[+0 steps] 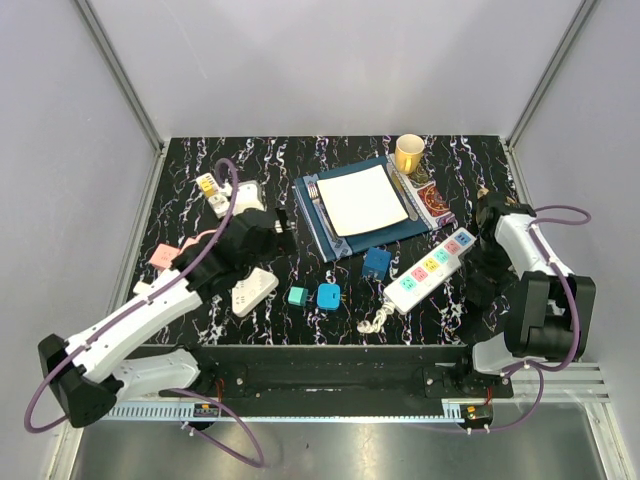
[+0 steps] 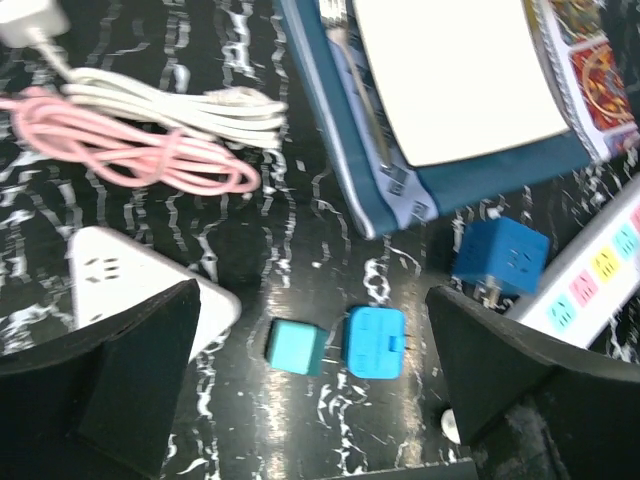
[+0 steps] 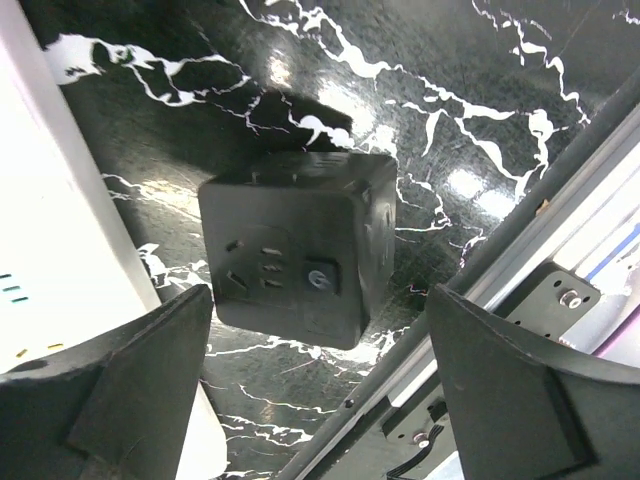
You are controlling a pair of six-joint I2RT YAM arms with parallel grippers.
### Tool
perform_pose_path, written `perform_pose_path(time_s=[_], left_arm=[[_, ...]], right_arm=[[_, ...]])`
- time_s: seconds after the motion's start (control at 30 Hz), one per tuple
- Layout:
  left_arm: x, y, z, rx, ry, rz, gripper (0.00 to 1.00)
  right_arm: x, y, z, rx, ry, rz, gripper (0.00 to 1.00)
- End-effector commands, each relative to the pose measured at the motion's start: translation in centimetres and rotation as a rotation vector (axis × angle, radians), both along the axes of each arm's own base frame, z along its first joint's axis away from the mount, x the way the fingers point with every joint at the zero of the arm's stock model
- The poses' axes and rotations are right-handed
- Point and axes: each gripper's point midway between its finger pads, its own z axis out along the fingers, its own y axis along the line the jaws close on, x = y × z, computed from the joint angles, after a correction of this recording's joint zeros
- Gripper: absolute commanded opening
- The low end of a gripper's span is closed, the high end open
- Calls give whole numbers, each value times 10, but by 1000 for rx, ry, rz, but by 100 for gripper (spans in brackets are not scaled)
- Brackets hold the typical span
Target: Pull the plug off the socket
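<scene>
- The left gripper hangs spread wide and holds nothing. A blue plug and a teal plug lie side by side on the counter well below it. If it closes from there, it would touch neither.
- A dark blue plug lies just beside the end of the coloured power strip. I cannot tell whether its pins sit in anything. If they do, a pull with nobody holding the strip would drag the whole strip along.
- The right gripper is spread too, straddling a black socket cube without gripping it. The cube sits close to the counter's edge, so a careless nudge could push it against the rail.
- The white power strip is well away from the left gripper's finger, with the loose cables near it. A sideways sweep at this height would pass over the strip and the cables.
</scene>
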Motion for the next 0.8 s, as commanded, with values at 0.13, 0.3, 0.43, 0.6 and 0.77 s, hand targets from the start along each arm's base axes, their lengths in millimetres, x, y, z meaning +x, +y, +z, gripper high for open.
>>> perform_pose_path(time_s=[0.13,0.3,0.43,0.6,0.77], left_arm=[[-9,65,-1,40,-37,223,99],[-15,73,-14,61,4,238,99],[-16,79,-25,64,54,270,99],[-9,89,-26,38,80,326,99],[25,129,-22,90,105,487,93]], right_arm=[[19,-11,45,-62,-132,30,100],[31,6,73,20,-262,124,99],[55,52,103,209,-496,320,98],[74,102,132,399,-717,514,96],[75,144,145,541,-846,649,95]])
